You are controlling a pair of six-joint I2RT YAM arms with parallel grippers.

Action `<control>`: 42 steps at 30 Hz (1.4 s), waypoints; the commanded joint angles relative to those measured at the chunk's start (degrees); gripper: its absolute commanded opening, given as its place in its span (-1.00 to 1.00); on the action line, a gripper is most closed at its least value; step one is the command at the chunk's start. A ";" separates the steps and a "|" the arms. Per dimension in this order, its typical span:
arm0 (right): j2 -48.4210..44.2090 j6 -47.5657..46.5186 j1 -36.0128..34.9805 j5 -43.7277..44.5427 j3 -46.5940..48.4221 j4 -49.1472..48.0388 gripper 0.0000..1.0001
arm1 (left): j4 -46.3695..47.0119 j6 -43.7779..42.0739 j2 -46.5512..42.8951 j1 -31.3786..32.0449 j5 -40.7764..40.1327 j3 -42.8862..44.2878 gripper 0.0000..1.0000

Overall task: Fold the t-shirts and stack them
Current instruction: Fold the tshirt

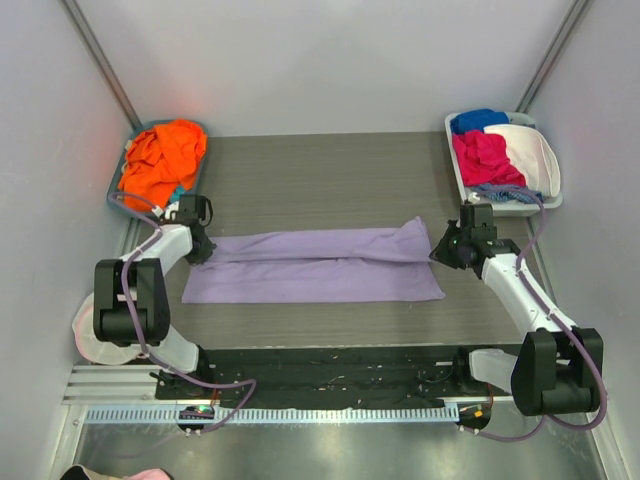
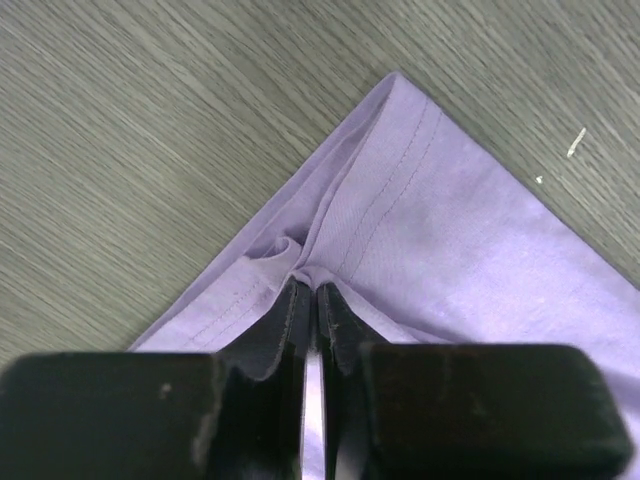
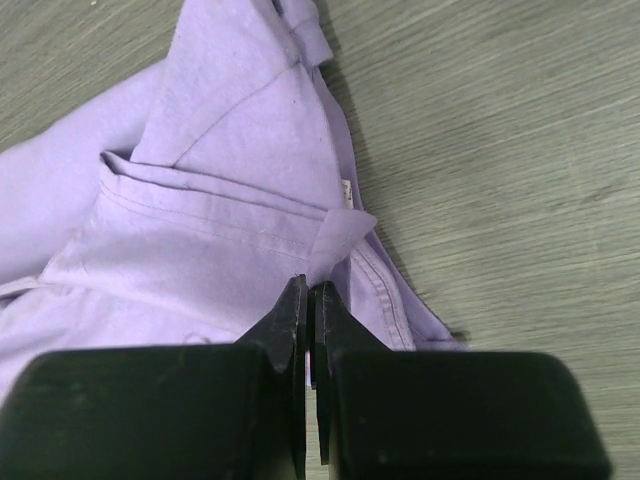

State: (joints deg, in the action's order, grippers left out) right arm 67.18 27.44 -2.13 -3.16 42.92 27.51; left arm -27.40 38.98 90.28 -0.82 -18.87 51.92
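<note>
While left tool (image 2: pixel 308 292) & right tool (image 3: pixel 308 290) both clamp lavender shirt (image 1: pixel 320 270) ends, lay yr folded edge down, then let go.

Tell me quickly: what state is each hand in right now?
Left hand: closed, pinching an edge of the long lavender cloth t-shirt.
Right hand: closed, pinching the same t-shirt's other end.

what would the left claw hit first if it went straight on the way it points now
The left claw is shut on a corner of the lavender t-shirt, so it would push into that cloth first, then probably the table just beyond. How steeply it points down is unclear.
</note>
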 commanded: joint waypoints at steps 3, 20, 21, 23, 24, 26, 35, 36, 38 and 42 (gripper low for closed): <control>0.32 0.95 0.20 -0.97 -0.90 0.88 -0.98 | 1.47 2.50 -1.86 -0.15 -2.66 -0.50 -0.32; -0.99 2.09 0.28 -2.56 -1.61 7.30 0.17 | -2.74 5.40 -21.98 0.03 1.47 -1.12 0.03; -1.52 2.26 0.29 -2.38 -1.17 7.65 0.21 | -3.10 5.58 -23.90 -0.06 1.65 -1.29 0.04; -3.27 2.53 0.20 -1.24 -0.47 8.35 0.34 | -3.45 5.75 -25.76 -0.06 2.52 -1.82 0.03; -3.80 2.79 0.28 -1.15 0.23 8.27 0.35 | -3.45 5.75 -26.81 -0.06 3.05 -2.43 0.03; -4.42 2.88 0.20 -1.15 0.76 6.51 0.36 | -3.71 5.75 -29.71 0.03 4.63 -3.14 0.03; 6.72 -1.24 -0.94 -10.81 7.52 -6.49 0.37 | -5.65 3.65 -38.33 0.21 7.53 -6.22 0.06; 9.35 -1.60 -1.21 -11.60 9.45 -7.37 0.37 | -5.91 3.56 -38.77 0.29 7.88 -6.65 0.06; 12.44 -2.39 -2.26 -11.61 11.74 -8.61 0.37 | -6.52 3.03 -39.74 0.29 8.15 -6.92 0.07; 19.64 -2.48 -3.84 -13.53 16.40 -11.24 0.36 | -6.88 2.68 -41.06 0.29 9.03 -8.32 0.08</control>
State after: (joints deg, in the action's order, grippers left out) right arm 82.39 26.61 -4.23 -13.06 54.33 22.11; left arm -33.41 43.00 51.00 -0.71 -11.51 44.82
